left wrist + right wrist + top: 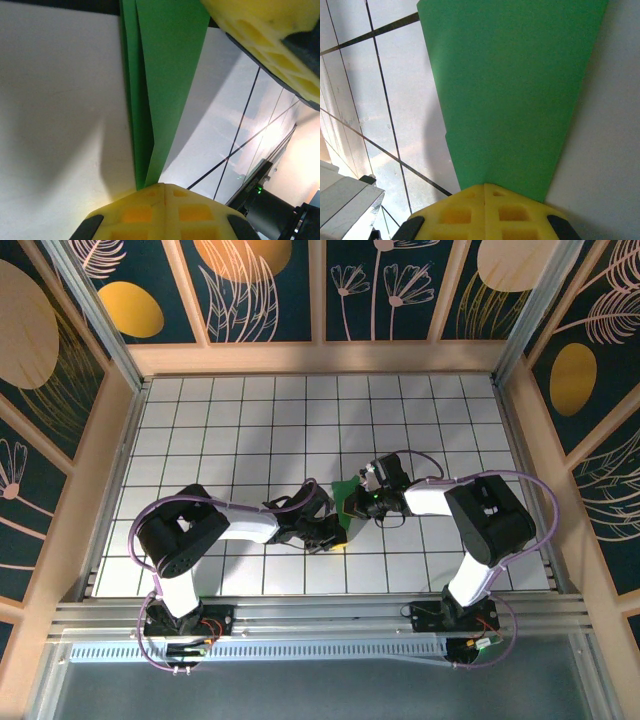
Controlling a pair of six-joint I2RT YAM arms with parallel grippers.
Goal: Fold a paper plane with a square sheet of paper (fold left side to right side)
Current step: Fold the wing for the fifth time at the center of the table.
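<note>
The green paper [347,495] lies on the white tiled table, folded into a narrow layered shape, between my two grippers. In the left wrist view the paper [160,75] runs as a long tapering strip with stacked creased edges down to my left gripper [162,186]. Its yellow pads are shut together, their tips on the paper's narrow end. In the right wrist view the paper [515,90] spreads wide and flat, and my right gripper [485,186] is shut with both tips resting on its near edge. The right gripper's yellow fingers [265,35] sit at the paper's near end.
The white grid table [250,420] stretches open behind and to both sides. Wooden walls [320,358] ring the table, and a metal rail [320,615] runs along the near edge. A dark part of the right arm [270,207] stands close by.
</note>
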